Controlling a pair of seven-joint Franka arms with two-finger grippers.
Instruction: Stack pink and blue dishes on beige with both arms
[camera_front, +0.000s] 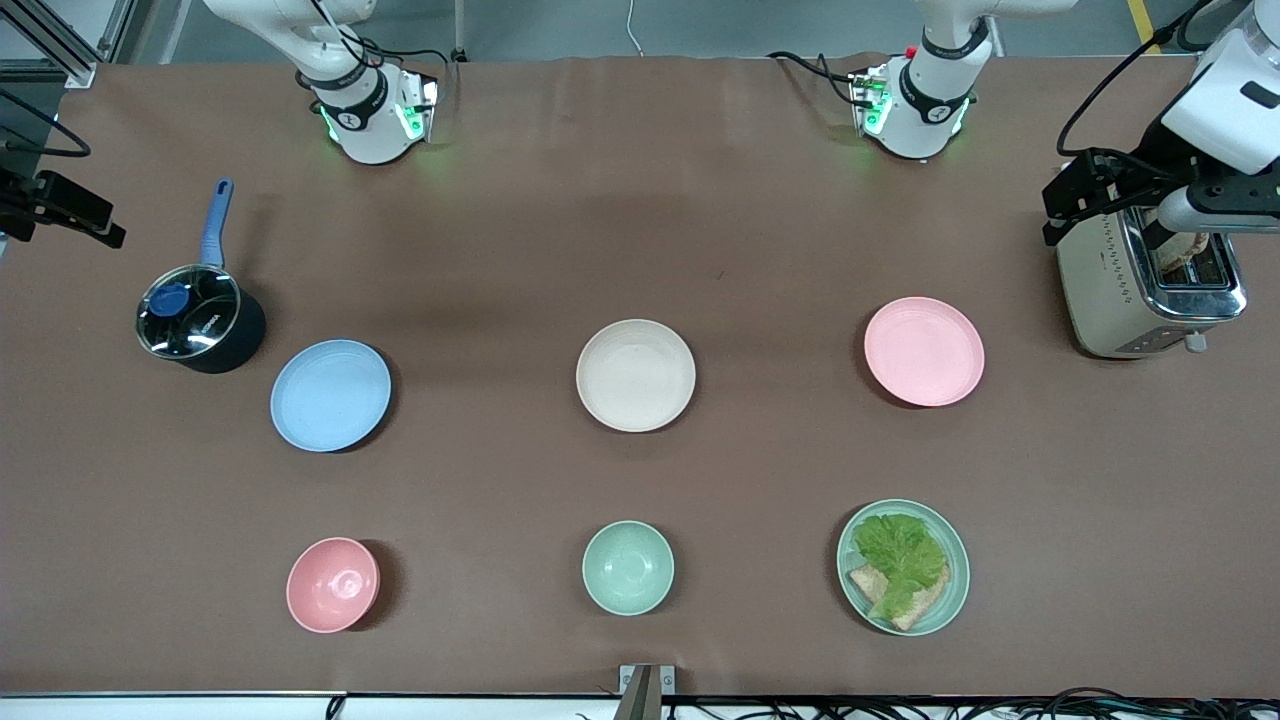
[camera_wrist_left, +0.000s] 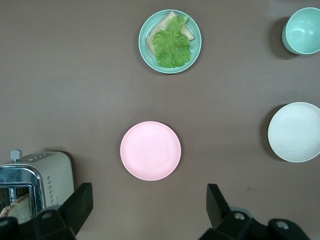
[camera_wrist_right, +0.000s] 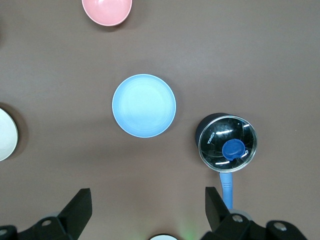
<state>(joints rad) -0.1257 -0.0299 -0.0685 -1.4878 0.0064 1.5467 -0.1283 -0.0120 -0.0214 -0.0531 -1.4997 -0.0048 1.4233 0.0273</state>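
Worktop: brown cloth (camera_front: 640, 200) covers it from end to end, and I see nothing stacked yet, so I judge the job unstarted.
Beige plate: it lies alone at mid-table (camera_front: 636, 375), between the other two plates and well apart from both, a fair meeting point for the two arms.
Pink plate: flat on the cloth (camera_wrist_left: 150, 150), below my left pincer (camera_wrist_left: 150, 210) and just ahead of its tips; the spread fingers frame it, so I read the arm as lined up for a descent.
Left pincer: released, fingers wide, holding nothing, high over the cloth between the pink plate and the arm's own base.
Blue plate: flat on the cloth (camera_wrist_right: 144, 105), below my right pincer (camera_wrist_right: 147, 210) and just ahead of its tips, framed the same way.
Right pincer: released too, fingers wide and empty, high over the cloth by the blue plate.
Saucepan: lidded, blue-handled (camera_wrist_right: 227, 144), it stands just beside the blue plate, close to one finger's path, so I would watch that side going down.
Toaster: it sits (camera_wrist_left: 30, 182) close by one finger of the left pincer, well apart from the pink plate.
Bystanders: pink bowl (camera_front: 333, 584), mint bowl (camera_front: 628, 567) and the lettuce plate (camera_front: 903, 567) are not my targets.
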